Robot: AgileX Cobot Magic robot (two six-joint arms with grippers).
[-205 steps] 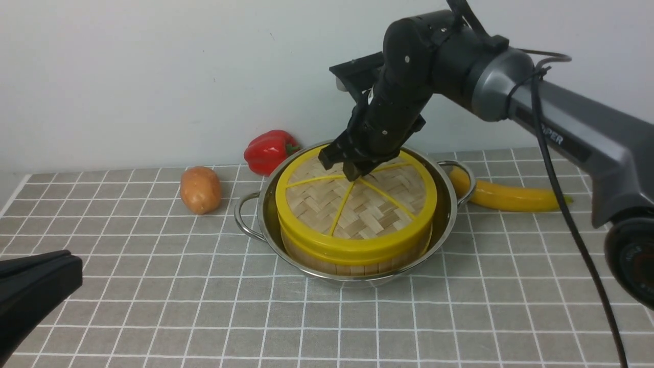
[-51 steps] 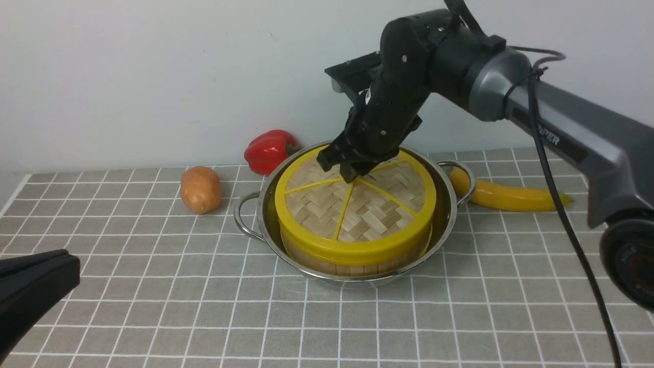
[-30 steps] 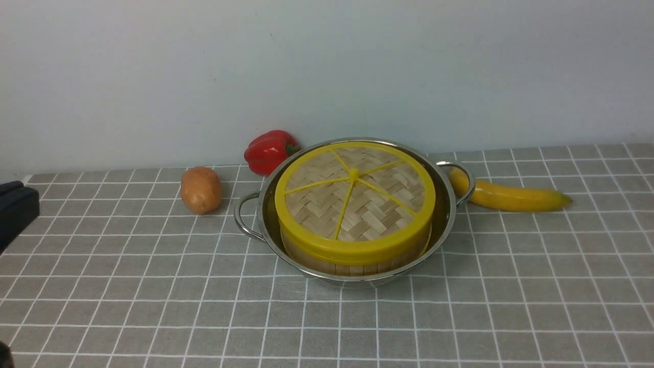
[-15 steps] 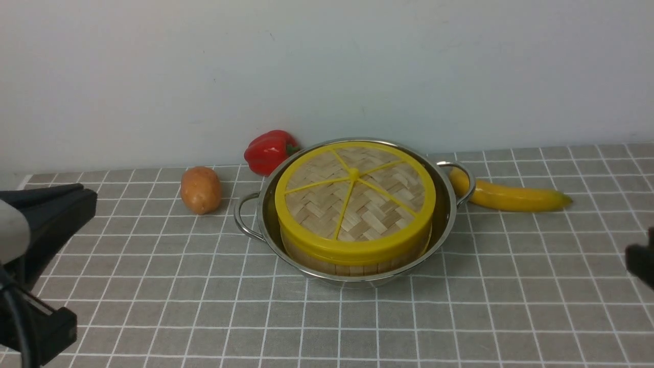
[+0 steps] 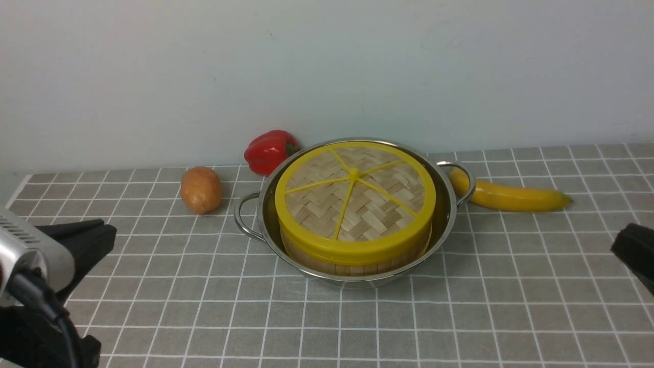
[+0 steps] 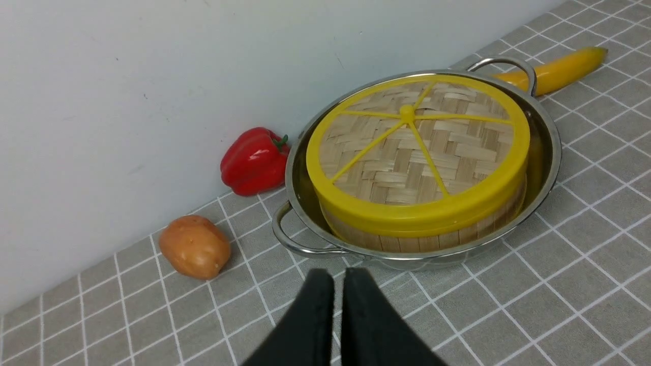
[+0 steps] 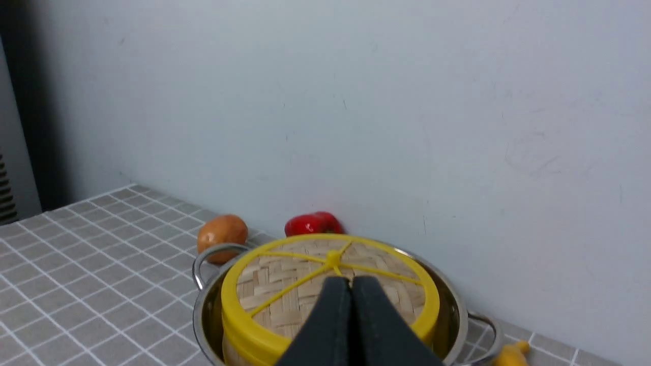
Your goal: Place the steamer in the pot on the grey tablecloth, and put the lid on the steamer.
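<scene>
Apparently finished: the steamer [image 5: 352, 258] sits in the pot [image 5: 265, 217] on the grey tablecloth [image 5: 460, 317], the lid [image 5: 355, 197] on top; both end effectors, left [image 6: 338, 284] and right [image 7: 351, 292], are pressed together, empty.

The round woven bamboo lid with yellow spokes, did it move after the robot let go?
No. The round woven bamboo lid with yellow spokes sits in the same spot inside the shiny steel pot, same gap to the red pepper.

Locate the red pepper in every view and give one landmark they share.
Front view: red pepper by the wall, behind the pot's left rim.
Left wrist view: pepper against the wall.
Right wrist view: peeking over the lid.
Shared landmark: potato beside it.
</scene>
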